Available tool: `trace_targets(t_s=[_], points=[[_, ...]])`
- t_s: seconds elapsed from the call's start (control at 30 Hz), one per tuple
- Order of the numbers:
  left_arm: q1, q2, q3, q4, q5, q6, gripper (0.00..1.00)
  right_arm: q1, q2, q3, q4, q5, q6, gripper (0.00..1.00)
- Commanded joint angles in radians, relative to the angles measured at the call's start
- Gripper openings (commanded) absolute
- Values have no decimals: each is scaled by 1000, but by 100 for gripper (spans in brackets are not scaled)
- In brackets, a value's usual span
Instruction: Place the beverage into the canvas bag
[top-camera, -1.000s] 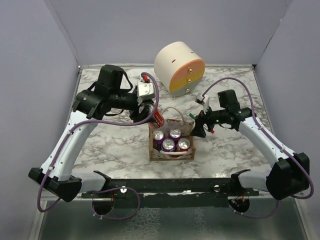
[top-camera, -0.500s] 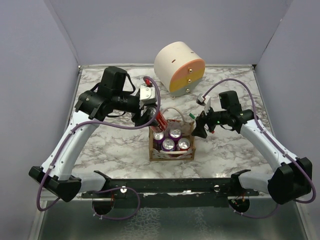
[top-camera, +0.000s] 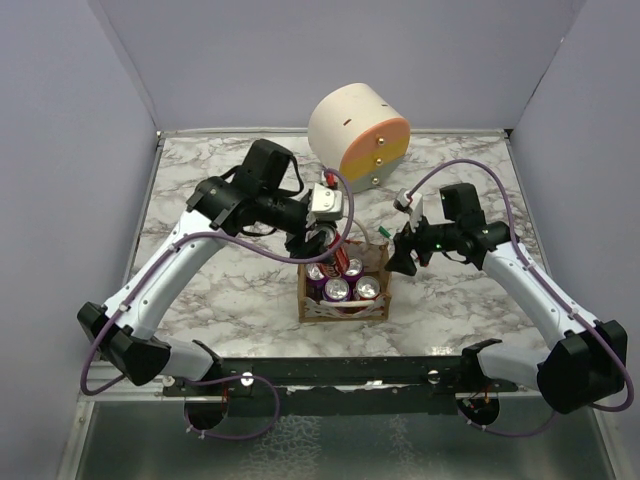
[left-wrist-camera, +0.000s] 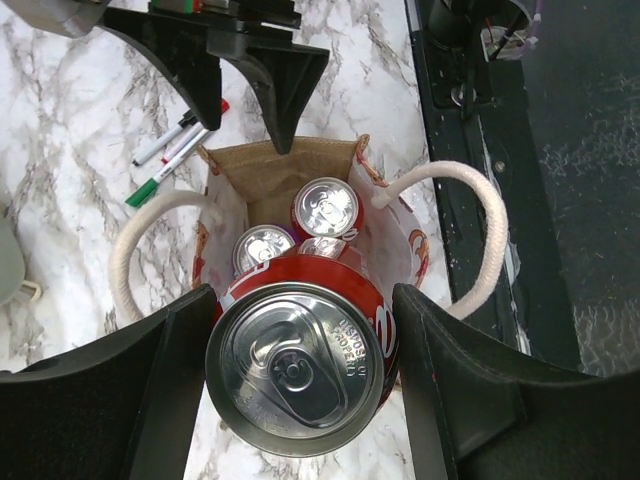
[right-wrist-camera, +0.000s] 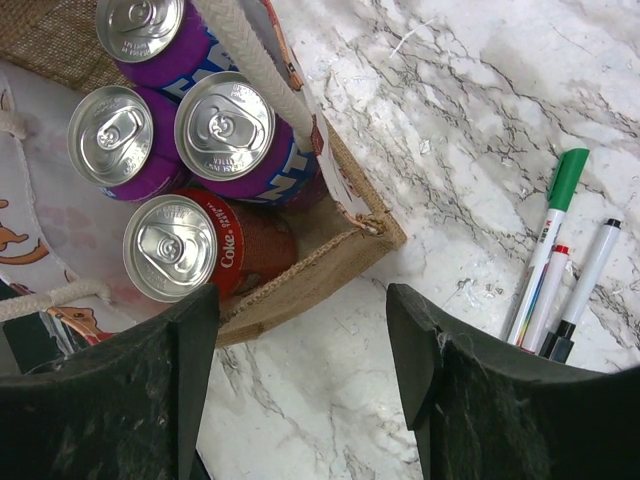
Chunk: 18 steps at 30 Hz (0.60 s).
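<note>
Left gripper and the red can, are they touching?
Touching. The left wrist view shows the left gripper clamping the red can by its sides, above the canvas bag.

1 brand reads clearly: "Coke".
White "Coke" script runs down the red side of the beverage (right-wrist-camera: 205, 252) that my left end effector (left-wrist-camera: 300, 335) grips. The stamped ring of lettering on its lid is only partly readable. The 3 purple cans (right-wrist-camera: 235, 140) show white block letters, cut off and unreadable.
</note>
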Motion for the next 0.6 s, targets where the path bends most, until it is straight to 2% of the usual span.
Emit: trace_targets(t_s=[0.0,0.3,0.57], points=[[-48,22,38,75,-11,28,0,-14,-14,-15,11,25,-25,65],[-143,122,64,136,-30,64,0,-21,-26,-31,-4,-37,-41,60],[-175,184,1,319,-25,26,0,-33,-46,-46,3,-54,-30,59]])
